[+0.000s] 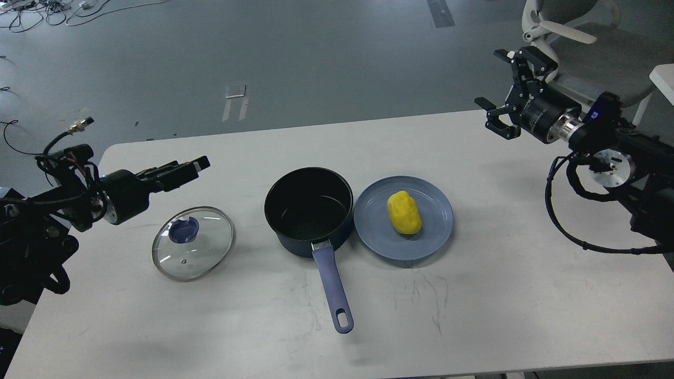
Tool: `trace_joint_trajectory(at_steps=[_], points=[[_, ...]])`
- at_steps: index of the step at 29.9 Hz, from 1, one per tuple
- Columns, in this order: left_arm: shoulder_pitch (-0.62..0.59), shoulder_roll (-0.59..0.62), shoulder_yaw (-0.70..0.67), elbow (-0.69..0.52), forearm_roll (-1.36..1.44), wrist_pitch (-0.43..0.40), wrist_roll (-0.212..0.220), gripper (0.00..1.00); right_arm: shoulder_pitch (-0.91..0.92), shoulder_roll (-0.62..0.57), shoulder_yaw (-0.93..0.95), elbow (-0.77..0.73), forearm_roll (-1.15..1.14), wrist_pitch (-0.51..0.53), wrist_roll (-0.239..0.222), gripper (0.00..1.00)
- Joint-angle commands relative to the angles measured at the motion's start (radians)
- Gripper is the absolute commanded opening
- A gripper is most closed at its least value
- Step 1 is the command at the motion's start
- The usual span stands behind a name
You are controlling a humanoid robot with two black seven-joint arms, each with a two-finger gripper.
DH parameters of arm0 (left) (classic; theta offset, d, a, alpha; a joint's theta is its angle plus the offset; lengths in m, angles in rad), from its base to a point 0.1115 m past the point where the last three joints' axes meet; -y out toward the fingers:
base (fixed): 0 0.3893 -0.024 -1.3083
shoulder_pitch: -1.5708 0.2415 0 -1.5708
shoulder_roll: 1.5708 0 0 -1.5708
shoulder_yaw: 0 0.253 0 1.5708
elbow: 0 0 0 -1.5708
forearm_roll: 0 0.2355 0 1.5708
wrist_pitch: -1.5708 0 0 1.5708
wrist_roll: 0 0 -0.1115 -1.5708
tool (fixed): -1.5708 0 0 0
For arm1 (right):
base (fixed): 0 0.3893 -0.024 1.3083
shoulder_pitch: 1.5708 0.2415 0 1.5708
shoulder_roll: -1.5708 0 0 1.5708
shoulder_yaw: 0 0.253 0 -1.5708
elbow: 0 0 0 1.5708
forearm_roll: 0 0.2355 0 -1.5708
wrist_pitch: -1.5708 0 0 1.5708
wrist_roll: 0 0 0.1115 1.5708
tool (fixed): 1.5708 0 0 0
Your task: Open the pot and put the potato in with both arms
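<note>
The dark navy pot [308, 210] stands uncovered at the table's middle, black inside empty, its blue-purple handle [333, 287] pointing toward me. Its glass lid [193, 242] with a blue knob lies flat on the table to the pot's left. The yellow potato [404, 212] lies on a blue-grey plate [437, 221] touching the pot's right side. My left gripper [190, 167] hovers above and left of the lid, fingers together, holding nothing. My right gripper [492, 84] is raised at the far right edge of the table, fingers spread wide, empty, well away from the potato.
The white table [474, 316] ends at its far edge just behind both grippers. A grey office chair [584, 47] stands behind the right arm. Cables lie on the grey floor at the back left.
</note>
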Motion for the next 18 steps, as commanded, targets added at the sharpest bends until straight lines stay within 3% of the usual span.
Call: trace_joint_trajectory(at_steps=[1, 9, 13, 18], points=[[-0.063, -0.005, 0.000, -0.001, -0.215, -0.054, 0.000, 0.98, 0.128, -0.044, -0.115, 0.046, -0.147, 0.000, 0.000, 1.00], [-0.081, -0.022, 0.000, -0.026, -0.226, -0.054, 0.000, 0.98, 0.432, -0.016, -0.497, 0.110, -0.460, 0.000, 0.028, 1.00], [-0.086, -0.019, 0.000, -0.047, -0.224, -0.054, 0.000, 0.98, 0.573, 0.105, -0.769, 0.112, -0.575, 0.000, 0.075, 1.00], [-0.089, -0.015, 0.000, -0.066, -0.224, -0.056, 0.001, 0.98, 0.617, 0.189, -0.972, 0.157, -0.583, 0.000, 0.080, 1.00]])
